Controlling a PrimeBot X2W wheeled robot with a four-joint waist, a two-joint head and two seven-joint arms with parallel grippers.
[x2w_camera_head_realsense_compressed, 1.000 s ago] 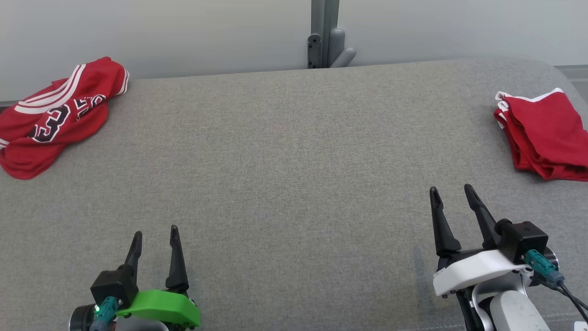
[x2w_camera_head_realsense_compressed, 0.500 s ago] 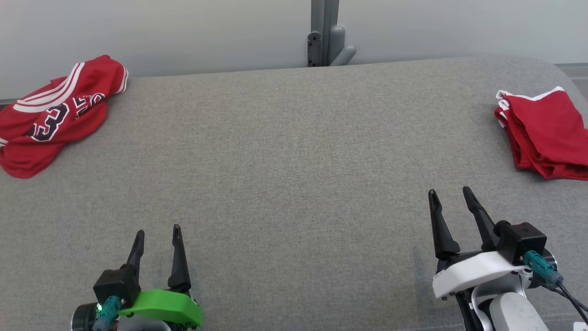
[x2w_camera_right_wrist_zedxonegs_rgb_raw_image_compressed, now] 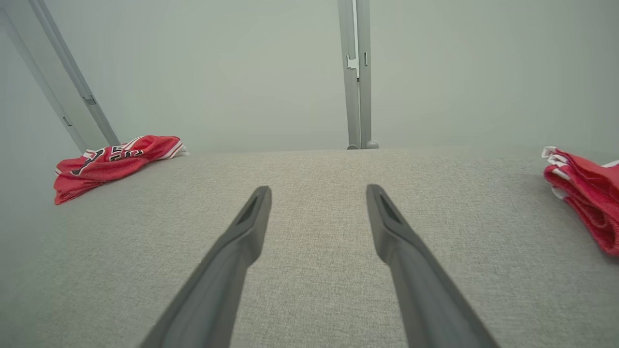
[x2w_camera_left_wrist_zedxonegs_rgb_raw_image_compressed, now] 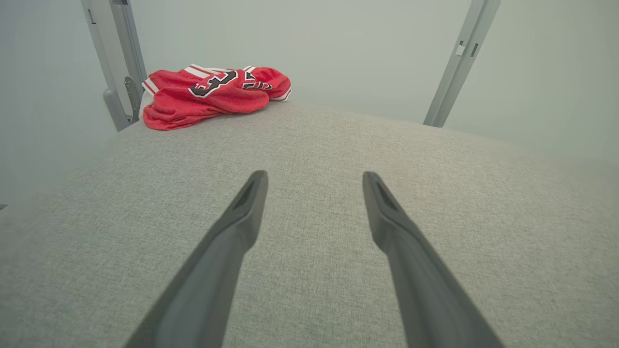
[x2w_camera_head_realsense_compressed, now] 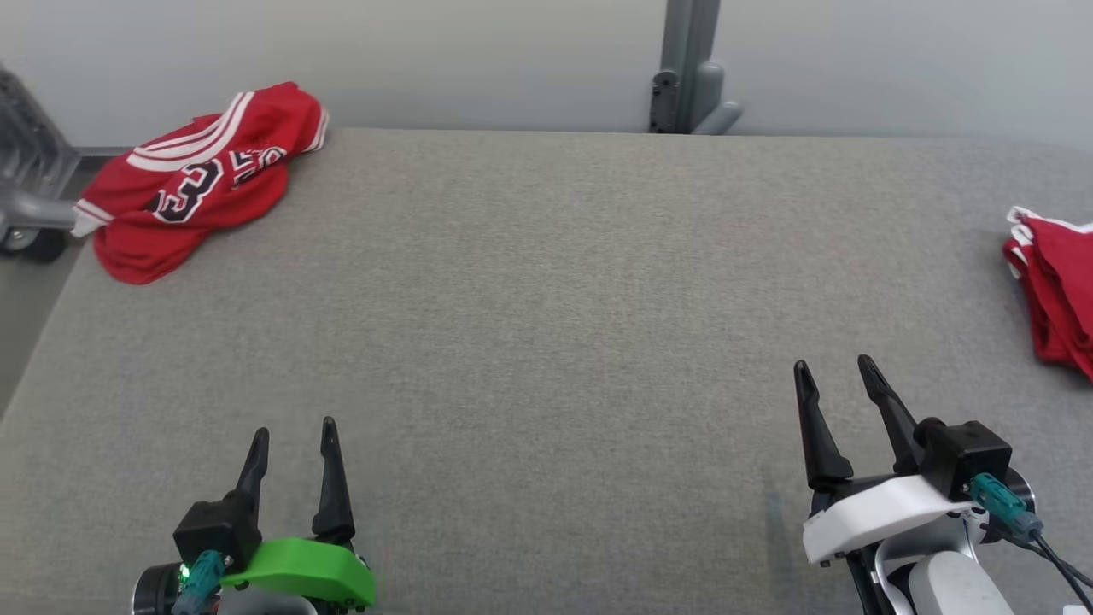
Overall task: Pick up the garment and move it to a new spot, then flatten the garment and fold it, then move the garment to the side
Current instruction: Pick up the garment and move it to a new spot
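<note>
Up in the table's far left corner, I'd pinch the jersey's thickest bunch with the left gripper, which gapes empty like the right gripper.

Pale wall, grey post

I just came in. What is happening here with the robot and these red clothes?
Nothing is being handled at this moment. The left gripper and the right gripper are both open and empty over the near part of the grey padded table. A crumpled red jersey with a black number lies at the far left corner, apart from both grippers. A folded red garment lies at the right edge. The jersey is not yet picked up.
</note>
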